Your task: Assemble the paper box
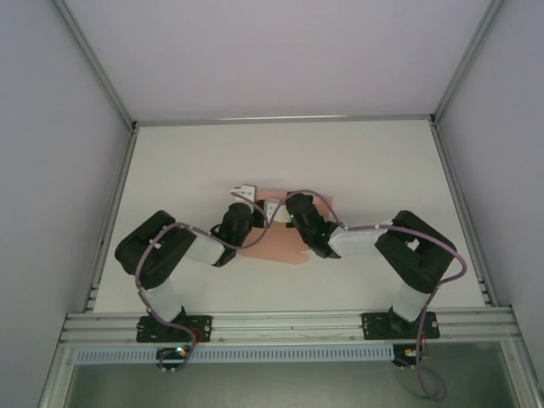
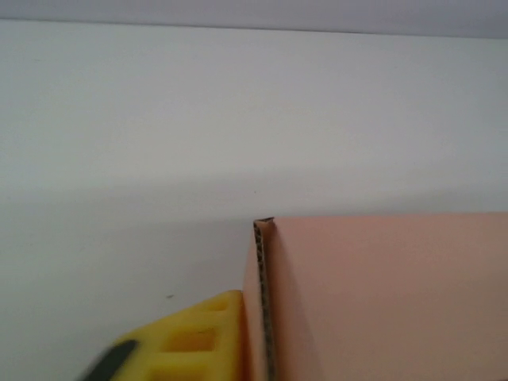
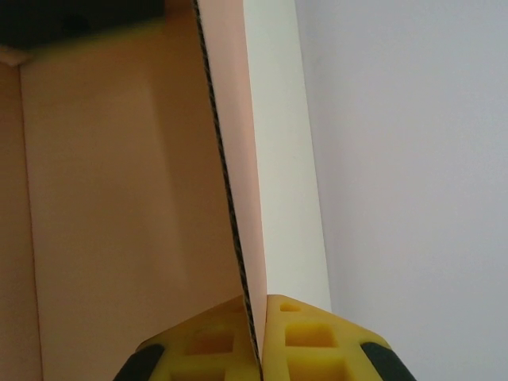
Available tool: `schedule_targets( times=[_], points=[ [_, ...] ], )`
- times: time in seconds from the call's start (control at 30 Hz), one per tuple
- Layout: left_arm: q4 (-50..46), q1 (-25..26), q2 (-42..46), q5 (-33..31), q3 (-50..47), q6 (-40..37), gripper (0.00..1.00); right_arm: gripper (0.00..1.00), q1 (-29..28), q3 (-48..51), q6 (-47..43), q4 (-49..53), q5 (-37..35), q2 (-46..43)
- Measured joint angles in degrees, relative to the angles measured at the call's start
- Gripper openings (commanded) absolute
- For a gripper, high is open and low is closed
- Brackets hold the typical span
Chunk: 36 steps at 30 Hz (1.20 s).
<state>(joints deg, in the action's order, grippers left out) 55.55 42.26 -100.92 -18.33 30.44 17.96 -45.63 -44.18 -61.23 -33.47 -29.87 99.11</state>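
The paper box (image 1: 274,248) is salmon-pink corrugated card lying partly folded at the table's middle, between the two arms. My left gripper (image 1: 252,204) reaches its far left part. In the left wrist view, one yellow finger (image 2: 194,337) presses on the outer face of a raised card wall (image 2: 262,302). The other finger is hidden behind the pink panel (image 2: 381,294). My right gripper (image 1: 295,209) is at about the middle of the box's far wall. In the right wrist view, the right gripper (image 3: 259,337) is shut on the thin edge of an upright wall (image 3: 230,159), with the box's pink inside (image 3: 119,198) to the left.
The white table (image 1: 280,153) stretches beyond the card to the back wall. Grey enclosure walls and metal posts (image 1: 119,110) close in both sides. An aluminium rail (image 1: 289,323) carrying the arm bases runs along the near edge.
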Motion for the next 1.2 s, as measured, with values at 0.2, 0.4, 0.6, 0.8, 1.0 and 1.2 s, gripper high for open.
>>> schedule_targets(
  times=[0.2, 0.4, 0.6, 0.8, 1.0, 1.2],
  points=[
    [-0.63, -1.07, -0.72, 0.22, 1.31, -0.66, 0.0, 0.3, 0.0, 0.04, 3.58, 0.66, 1.25, -0.15],
    [-3.45, -2.67, 0.48, 1.44, 1.79, 0.83, 0.0, 0.63, 1.86, 1.18, 13.64, 6.86, 5.42, -5.42],
    [-9.64, -7.1, 5.53, 9.22, 1.79, 6.05, 0.0, 1.0, 6.58, 2.21, 28.61, 17.73, 13.44, -20.94],
    [-11.5, -11.3, 12.24, 21.66, 1.9, 10.99, 0.0, 1.0, 12.81, 2.14, 46.58, 25.94, 24.57, -34.49],
    [-12.7, -12.41, 13.68, 33.03, 2.95, 13.86, 0.0, 0.87, 17.11, 0.35, 57.31, 31.21, 31.8, -34.14],
    [-13.99, -12.81, 13.66, 38.66, 4.24, 15.37, 0.0, 0.67, 17.68, -2.43, 63.01, 32.41, 39.39, -33.48]
  ],
)
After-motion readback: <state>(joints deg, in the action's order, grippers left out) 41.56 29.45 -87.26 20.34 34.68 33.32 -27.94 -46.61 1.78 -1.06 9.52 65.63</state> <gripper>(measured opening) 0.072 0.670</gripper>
